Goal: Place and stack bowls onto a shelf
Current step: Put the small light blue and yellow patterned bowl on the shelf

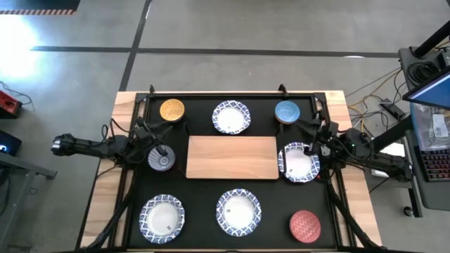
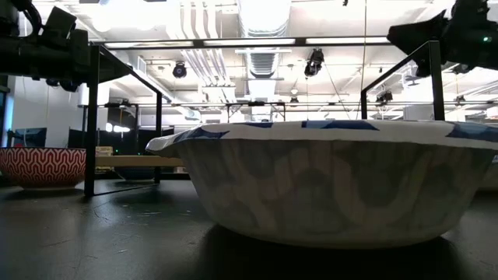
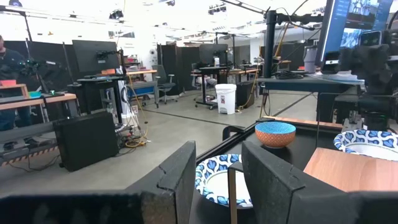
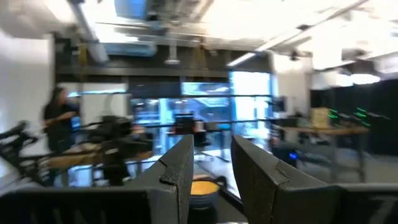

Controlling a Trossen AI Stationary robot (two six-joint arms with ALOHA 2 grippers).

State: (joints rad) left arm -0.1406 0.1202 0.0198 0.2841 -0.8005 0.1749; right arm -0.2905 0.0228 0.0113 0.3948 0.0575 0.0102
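Observation:
The wooden shelf (image 1: pixel 232 157) stands in the middle of the black table. Around it rest on their bases an orange bowl (image 1: pixel 172 110), a blue bowl (image 1: pixel 287 112), a speckled red bowl (image 1: pixel 305 225), a small patterned bowl (image 1: pixel 161 159) and several wide blue-and-white bowls, one at the far middle (image 1: pixel 231 117). My left gripper (image 1: pixel 156 144) hovers open by the small patterned bowl, nothing between its fingers (image 3: pixel 180 180). My right gripper (image 1: pixel 311 146) hovers open over the far edge of the right-hand wide bowl (image 1: pixel 299 162); its fingers (image 4: pixel 180 168) are empty too.
Black metal frame bars run along the table's edges (image 1: pixel 232 94). In the low view one wide bowl (image 2: pixel 327 187) fills the foreground, with the red bowl (image 2: pixel 43 166) and the shelf (image 2: pixel 136 161) beyond it. A person (image 4: pixel 59 118) stands in the room behind.

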